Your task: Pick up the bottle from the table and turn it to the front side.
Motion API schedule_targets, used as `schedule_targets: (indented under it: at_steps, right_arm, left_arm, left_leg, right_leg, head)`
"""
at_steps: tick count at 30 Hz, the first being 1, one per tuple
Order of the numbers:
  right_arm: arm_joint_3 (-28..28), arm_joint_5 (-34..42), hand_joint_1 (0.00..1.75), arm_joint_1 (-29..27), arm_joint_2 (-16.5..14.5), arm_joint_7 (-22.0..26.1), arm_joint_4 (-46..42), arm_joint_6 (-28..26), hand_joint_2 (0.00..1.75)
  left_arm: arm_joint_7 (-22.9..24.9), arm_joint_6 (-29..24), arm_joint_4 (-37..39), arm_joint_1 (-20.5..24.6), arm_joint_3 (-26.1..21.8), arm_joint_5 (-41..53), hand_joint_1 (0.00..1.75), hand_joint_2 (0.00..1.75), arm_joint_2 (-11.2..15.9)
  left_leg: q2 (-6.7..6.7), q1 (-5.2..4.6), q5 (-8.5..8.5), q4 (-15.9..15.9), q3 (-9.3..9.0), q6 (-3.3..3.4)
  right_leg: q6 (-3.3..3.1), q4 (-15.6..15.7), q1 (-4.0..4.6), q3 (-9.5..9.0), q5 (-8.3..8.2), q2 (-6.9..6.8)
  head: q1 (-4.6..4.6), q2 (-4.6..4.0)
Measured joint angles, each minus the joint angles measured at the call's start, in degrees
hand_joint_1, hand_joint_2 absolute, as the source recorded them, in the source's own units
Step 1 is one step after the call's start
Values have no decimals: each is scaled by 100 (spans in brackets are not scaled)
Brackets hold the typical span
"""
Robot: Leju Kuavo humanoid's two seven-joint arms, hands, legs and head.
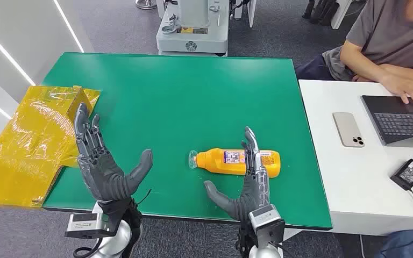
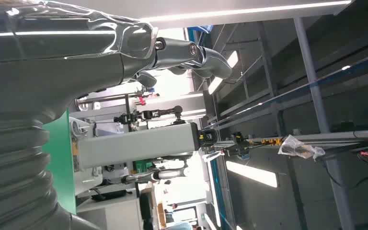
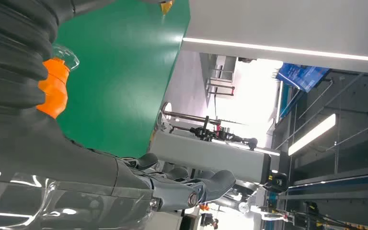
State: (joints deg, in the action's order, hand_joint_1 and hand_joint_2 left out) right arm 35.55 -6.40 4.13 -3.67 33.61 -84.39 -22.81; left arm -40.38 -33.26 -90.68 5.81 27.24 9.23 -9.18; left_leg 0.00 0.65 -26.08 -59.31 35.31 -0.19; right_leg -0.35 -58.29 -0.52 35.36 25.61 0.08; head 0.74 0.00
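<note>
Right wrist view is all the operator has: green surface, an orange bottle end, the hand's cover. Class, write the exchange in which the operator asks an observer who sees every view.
Operator: Is the bottle standing?
Observer: No. The orange bottle lies on its side on the green table, clear cap end toward the robot's left.
Operator: Is my right hand holding it?
Observer: No. The right hand is spread open, its fingers over the bottle's middle; whether they touch it is unclear.
Operator: And the left hand?
Observer: The left hand is open too, holding nothing, near the table's left edge beside a yellow wrapped box.
</note>
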Motion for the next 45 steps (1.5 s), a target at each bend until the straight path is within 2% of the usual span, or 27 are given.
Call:
schedule_targets:
  at_steps: [8, 11, 15, 18, 21, 25, 29, 35, 41, 45]
  right_arm:
    - [1, -15, 0, 22, -1, -3, 0, 27, 175]
    - [4, -229, 0, 51, 4, -76, 0, 24, 175]
    - [-1, -1208, 0, 208, 113, -636, -17, 190, 175]
    - [-70, -2247, 0, 395, 310, -1220, -75, 591, 175]
    - [-247, -2958, 0, 648, 555, -1616, -95, 1083, 175]
    - [-380, -3586, 0, 1177, 893, -1942, 48, 1941, 175]
    - [-372, -3864, 0, 1975, 1126, -2092, 507, 2784, 175]
    - [-244, -3888, 0, 2923, 1204, -2218, 1152, 3416, 175]
    - [297, -3639, 0, 4046, 1209, -2374, 2183, 4365, 175]
    - [831, -3205, 0, 4730, 1260, -2138, 3038, 4893, 175]
  left_arm:
    - [1, 8, 0, -1, 7, -1, 0, 175, 0]
    - [1, 11, 0, -2, 11, 0, 0, 175, 0]
    - [1, 91, 0, -6, 12, 17, 0, 175, 0]
    - [1, 248, -2, -18, 12, 51, 0, 175, 0]
    - [1, 396, -20, -47, 12, 70, 0, 175, 0]
    - [1, 577, -45, -59, 12, 71, 0, 175, -1]
    - [1, 741, -65, -58, 12, 79, 0, 175, -3]
    - [1, 900, -93, -55, 11, 116, 0, 175, -6]
    - [1, 1250, -92, 36, -26, 121, 0, 175, -84]
    - [1, 1439, -90, 71, -101, 114, 0, 175, -153]
  left_leg:
    - [0, 0, 0, 0, 0, 0]
    - [0, 0, 0, 0, 0, 0]
    - [0, 0, 0, 0, 0, 0]
    - [0, -1, 0, -1, 0, 0]
    - [0, -1, 1, -3, 0, 1]
    - [1, -2, 1, -7, -1, 2]
    - [2, -1, 3, -8, -2, 2]
    - [0, 0, 5, -7, -3, -1]
    - [0, 0, 5, -8, -1, 0]
    - [-5, 0, 7, -10, -3, 1]
  right_leg:
    - [0, 0, 0, 0, 0, 0]
    - [0, 0, 0, 0, 0, 0]
    - [0, 0, 0, 0, 0, 0]
    - [1, 0, -1, -1, -1, 0]
    - [2, 0, -1, -2, -2, 0]
    - [3, 0, -2, -3, -7, 2]
    - [1, -3, -1, -3, -9, 2]
    - [0, -6, -1, -3, -9, 1]
    - [0, -7, -1, -1, -9, 2]
    - [1, -6, -1, -3, -9, -3]
  head:
    - [0, 0]
    - [0, 0]
    - [-1, 0]
    - [-1, 0]
    - [-1, 0]
    - [-1, 0]
    - [0, 0]
    - [0, 0]
    - [-1, 0]
    - [-1, 0]
